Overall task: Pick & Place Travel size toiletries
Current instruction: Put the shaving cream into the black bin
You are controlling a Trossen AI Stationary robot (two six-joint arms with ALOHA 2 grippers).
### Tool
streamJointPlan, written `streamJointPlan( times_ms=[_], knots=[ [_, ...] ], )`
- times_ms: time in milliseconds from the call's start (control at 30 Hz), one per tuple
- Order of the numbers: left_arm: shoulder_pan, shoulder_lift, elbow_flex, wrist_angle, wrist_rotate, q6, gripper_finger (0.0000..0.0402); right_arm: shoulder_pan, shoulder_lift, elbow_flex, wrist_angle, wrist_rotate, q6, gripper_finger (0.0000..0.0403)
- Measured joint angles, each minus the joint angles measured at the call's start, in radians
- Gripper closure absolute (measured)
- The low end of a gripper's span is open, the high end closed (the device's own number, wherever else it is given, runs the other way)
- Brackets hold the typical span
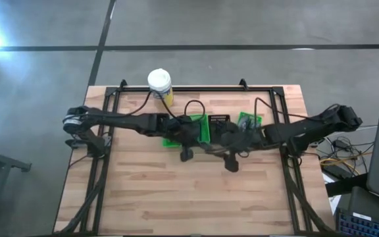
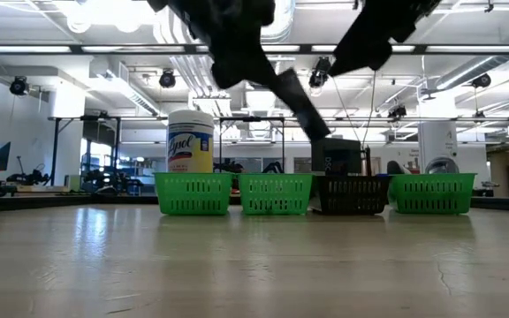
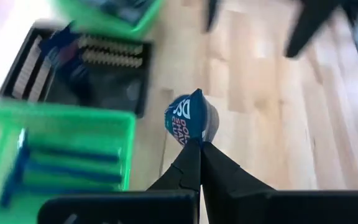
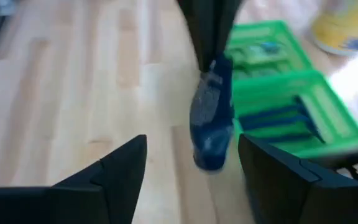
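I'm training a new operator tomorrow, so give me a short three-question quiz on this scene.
1. True or false: the left pincer is shut on a small blue toiletry.
2. The right pincer is: A) shut on a razor; B) open and empty; C) inside a basket.
3. Fill in: the low view shows three green baskets, and the remaining basket is ____.
Key: 1 true; 2 B; 3 black.
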Motion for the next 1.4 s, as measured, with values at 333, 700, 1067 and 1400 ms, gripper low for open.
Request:
streamJointPlan(
  times_ms=[333, 700, 1067, 1400],
  knots=[
    [-0.053, 0.003, 0.127, -0.117, -0.034, 0.196, 0.0401, -0.047, 0.099, 0.181, -0.126, -0.079, -0.154, 0.0182],
    [-0.060, 0.003, 0.150, -0.129, -0.057, 0.204, 0.0401, -0.048, 0.189, 0.277, -0.211, -0.107, -0.162, 0.0153],
    [-0.065, 0.003, 0.148, -0.117, -0.055, 0.212, 0.0401, -0.054, 0.201, 0.265, -0.205, -0.106, -0.132, 0.0236],
    [-0.066, 0.003, 0.147, -0.105, -0.052, 0.209, 0.0401, -0.059, 0.217, 0.264, -0.188, -0.112, -0.103, 0.0222]
  ],
)
